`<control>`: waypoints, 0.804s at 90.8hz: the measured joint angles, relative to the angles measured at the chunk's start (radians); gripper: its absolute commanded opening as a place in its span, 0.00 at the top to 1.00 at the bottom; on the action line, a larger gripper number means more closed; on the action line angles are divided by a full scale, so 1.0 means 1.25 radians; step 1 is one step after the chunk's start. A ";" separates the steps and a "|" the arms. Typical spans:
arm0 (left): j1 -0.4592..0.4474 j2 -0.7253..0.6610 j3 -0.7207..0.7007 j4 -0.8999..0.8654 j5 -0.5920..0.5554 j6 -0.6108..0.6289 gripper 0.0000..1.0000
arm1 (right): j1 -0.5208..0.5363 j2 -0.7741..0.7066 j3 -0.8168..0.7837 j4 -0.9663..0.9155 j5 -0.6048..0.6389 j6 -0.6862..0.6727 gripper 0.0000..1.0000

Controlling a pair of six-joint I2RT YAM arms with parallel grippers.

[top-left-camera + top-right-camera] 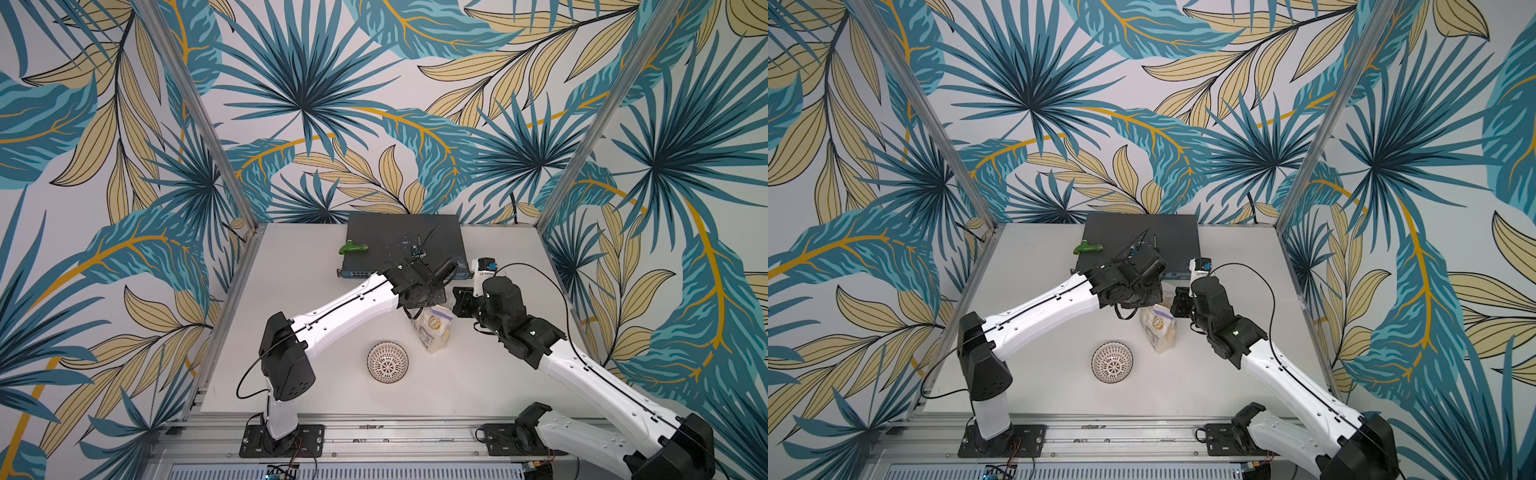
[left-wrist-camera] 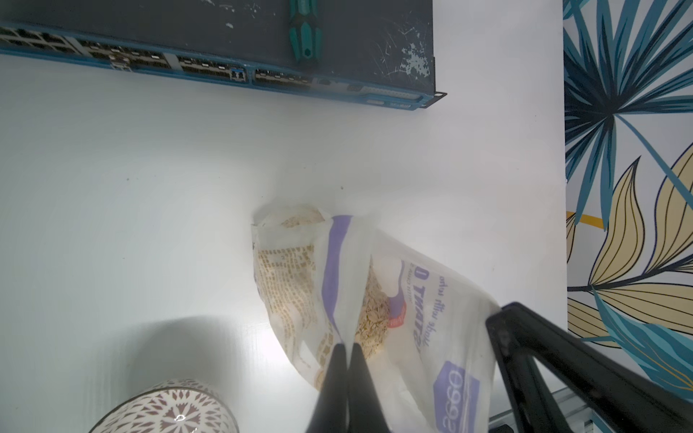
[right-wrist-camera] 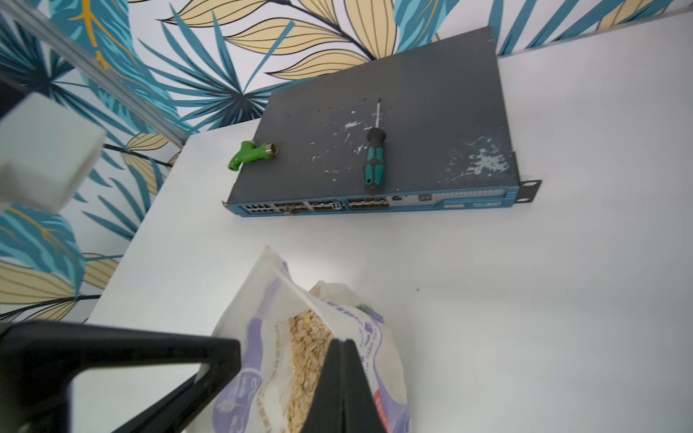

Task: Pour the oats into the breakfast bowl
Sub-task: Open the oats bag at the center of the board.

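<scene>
Since both tools are clamped on the mouth of the pouch (image 1: 434,332), the step in hand looks to be lifting it and tipping it over the breakfast bowl (image 1: 387,361). The left tool (image 2: 347,352) is closed on one lip of the open top and the right tool (image 3: 339,348) is closed on the opposite lip. The mouth gapes between them, and the oats (image 3: 309,348) show inside.

The pouch stands on the worktop (image 1: 457,386) between the two arms. The bowl sits near it but apart, towards the left arm and closer to the robot's bases, and no oats can be seen in it.

To do this well, both arms should probably rise together and keep their spacing. Pulling apart would strain the thin film, and closing in would shut the mouth. The full weight will hang from two small pinches, so a slow lift is safer against slipping.

Once the pouch is over the bowl, the lip on the bowl's side should drop to form a spout, held low because the bowl is small. The tilt should be gradual, since flakes tend to hold and then slide in a clump. The pouch's base should also stay clear of the bowl's rim.
</scene>
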 measured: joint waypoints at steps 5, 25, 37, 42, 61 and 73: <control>0.002 0.009 0.027 -0.023 -0.004 0.011 1.00 | -0.004 0.020 0.021 -0.004 0.024 -0.019 1.00; 0.039 0.035 0.160 -0.086 -0.015 0.056 1.00 | -0.042 0.080 0.113 0.011 0.065 -0.082 1.00; 0.049 0.049 0.208 -0.092 -0.023 0.086 1.00 | -0.056 0.101 0.129 0.053 0.055 -0.117 1.00; 0.049 0.052 0.209 -0.094 -0.028 0.094 1.00 | -0.061 0.109 0.128 0.072 0.039 -0.132 1.00; 0.068 0.116 0.257 -0.138 -0.031 0.112 1.00 | -0.074 0.114 0.067 0.156 -0.031 -0.175 1.00; 0.078 0.147 0.257 -0.152 -0.027 0.114 1.00 | -0.077 0.114 0.019 0.204 -0.059 -0.187 0.88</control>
